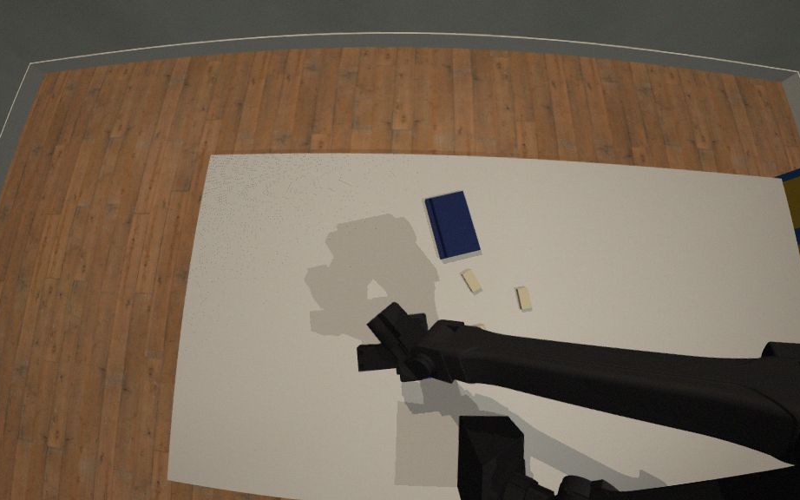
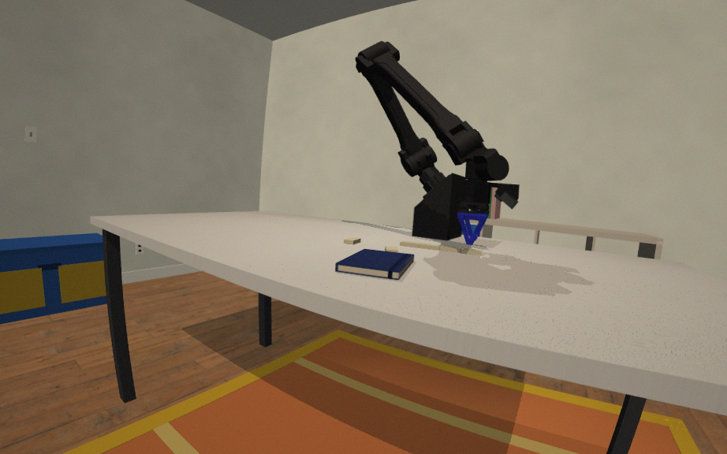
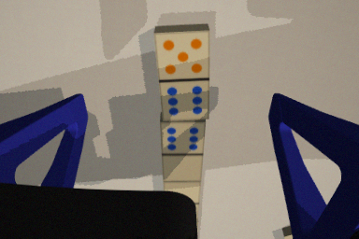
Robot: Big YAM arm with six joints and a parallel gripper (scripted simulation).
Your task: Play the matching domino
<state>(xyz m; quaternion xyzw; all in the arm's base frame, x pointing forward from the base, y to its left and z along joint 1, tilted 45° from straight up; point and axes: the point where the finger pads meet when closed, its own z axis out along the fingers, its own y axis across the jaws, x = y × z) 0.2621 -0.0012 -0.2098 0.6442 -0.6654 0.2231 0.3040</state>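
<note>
In the wrist view a line of cream dominoes [image 3: 182, 112] lies face up, running away from me. Its far domino [image 3: 182, 70] shows five orange pips at the outer half and six blue pips at the inner half, against another blue six. My gripper [image 3: 178, 105] is open and empty, its blue fingers wide on either side of the line, low over the table. In the top view my arm hides most of the line; my gripper [image 1: 390, 348] sits over it. Two plain cream face-down dominoes [image 1: 471, 280] [image 1: 522, 298] lie apart on the table. The line shows in the exterior view [image 2: 439, 247] under my blue fingers [image 2: 471, 228].
A blue book [image 1: 451, 224] lies flat just beyond the face-down dominoes; it also shows in the exterior view [image 2: 374, 263]. My arm's base [image 2: 439, 214] stands at the table's far side. A blue cabinet [image 2: 39, 277] stands off the table.
</note>
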